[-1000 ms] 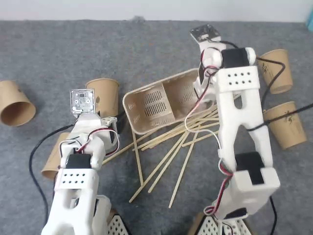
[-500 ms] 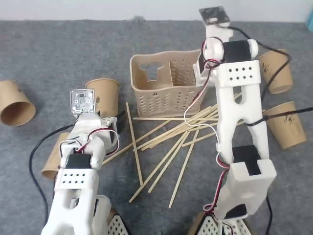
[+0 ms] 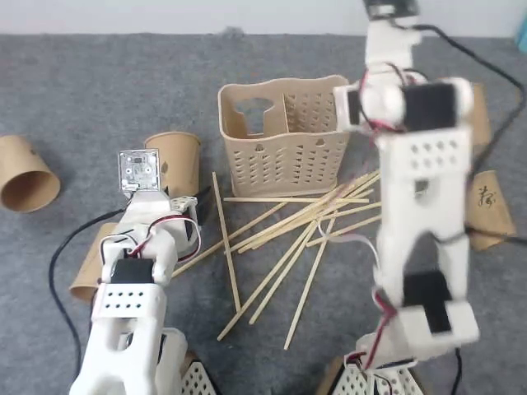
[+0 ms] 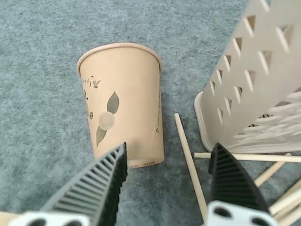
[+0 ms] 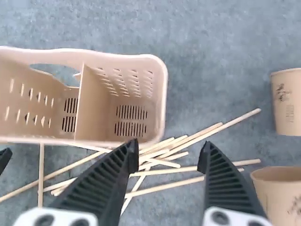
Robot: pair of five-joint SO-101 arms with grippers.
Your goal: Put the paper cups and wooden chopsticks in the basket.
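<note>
The beige basket (image 3: 284, 156) stands upright at the back middle, with its divider and nothing inside in the right wrist view (image 5: 157, 94). Several wooden chopsticks (image 3: 288, 234) lie fanned on the carpet in front of it. My right gripper (image 5: 169, 146) is open, raised above the basket's near wall and the chopsticks. My left gripper (image 4: 169, 153) is open, with a paper cup (image 4: 122, 99) lying just ahead of its fingers, beside the basket (image 4: 254, 80). That cup (image 3: 177, 160) lies left of the basket. More cups lie at far left (image 3: 29, 173), under the left arm (image 3: 85, 271) and at right (image 5: 287, 101).
Grey carpet covers the table. The raised right arm (image 3: 420, 164) hides part of two cups at right (image 3: 486, 206). Both arm bases stand at the front edge. Open carpet lies between the far-left cup and the left arm.
The basket has gone from lying tipped on its side to standing upright. The right arm has risen and drawn back toward the far edge. The left arm has not moved.
</note>
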